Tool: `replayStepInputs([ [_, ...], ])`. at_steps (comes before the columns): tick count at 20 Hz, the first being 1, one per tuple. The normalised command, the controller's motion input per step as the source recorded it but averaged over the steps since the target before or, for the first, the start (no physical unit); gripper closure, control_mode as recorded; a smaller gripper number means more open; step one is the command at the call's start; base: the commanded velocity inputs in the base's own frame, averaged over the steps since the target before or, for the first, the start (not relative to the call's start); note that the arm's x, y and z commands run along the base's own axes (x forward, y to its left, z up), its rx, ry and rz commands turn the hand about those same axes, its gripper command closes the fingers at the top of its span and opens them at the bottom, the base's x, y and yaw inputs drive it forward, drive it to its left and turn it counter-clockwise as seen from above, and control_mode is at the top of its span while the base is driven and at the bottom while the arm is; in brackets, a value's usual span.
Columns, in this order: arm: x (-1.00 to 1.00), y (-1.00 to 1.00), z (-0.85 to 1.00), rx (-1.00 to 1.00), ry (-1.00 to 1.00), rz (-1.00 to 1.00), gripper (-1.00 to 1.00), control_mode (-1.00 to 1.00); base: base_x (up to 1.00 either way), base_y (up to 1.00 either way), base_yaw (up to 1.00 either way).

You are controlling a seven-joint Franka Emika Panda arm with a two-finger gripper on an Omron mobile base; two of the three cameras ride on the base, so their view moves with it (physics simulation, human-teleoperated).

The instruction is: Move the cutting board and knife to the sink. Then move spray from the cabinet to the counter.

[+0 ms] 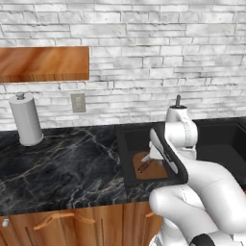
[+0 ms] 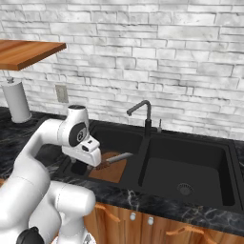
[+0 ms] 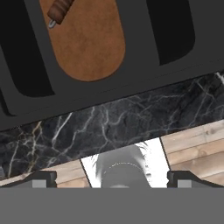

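The brown cutting board (image 3: 87, 39) lies flat in the left basin of the black sink (image 2: 143, 157), where it also shows in the base views (image 1: 153, 171) (image 2: 113, 170). The knife (image 2: 114, 159) rests across the board, its reddish-brown handle (image 3: 61, 11) at the board's edge. My gripper (image 3: 113, 179) is open with nothing between its fingertips. It hangs over the sink's front rim and the counter (image 3: 109, 124), a little nearer me than the board (image 2: 84, 168). The cabinet (image 1: 43, 62) is up at the left. The spray is out of view.
A paper towel roll (image 1: 26, 120) stands at the back left of the counter, near a wall outlet (image 1: 78, 102). A black faucet (image 2: 144, 114) rises behind the sink between its two basins. Brown cupboards (image 3: 197, 148) run below the counter's front edge.
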Motion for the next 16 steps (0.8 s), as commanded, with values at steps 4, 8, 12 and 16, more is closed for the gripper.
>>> replayStepInputs([
  [4,-0.02,0.0,0.0,0.0,0.0,0.0,-1.0,-1.0,0.0,0.0,0.0],
  [8,0.0,0.0,0.0,0.0,0.0,0.0,-1.0,-1.0,0.0,0.0,0.0],
  [12,0.0,0.0,0.0,0.0,0.0,0.0,-1.0,-1.0,0.0,0.0,0.0],
  [16,0.0,0.0,0.0,0.0,0.0,0.0,-1.0,1.0,-0.11,0.0,0.0],
])
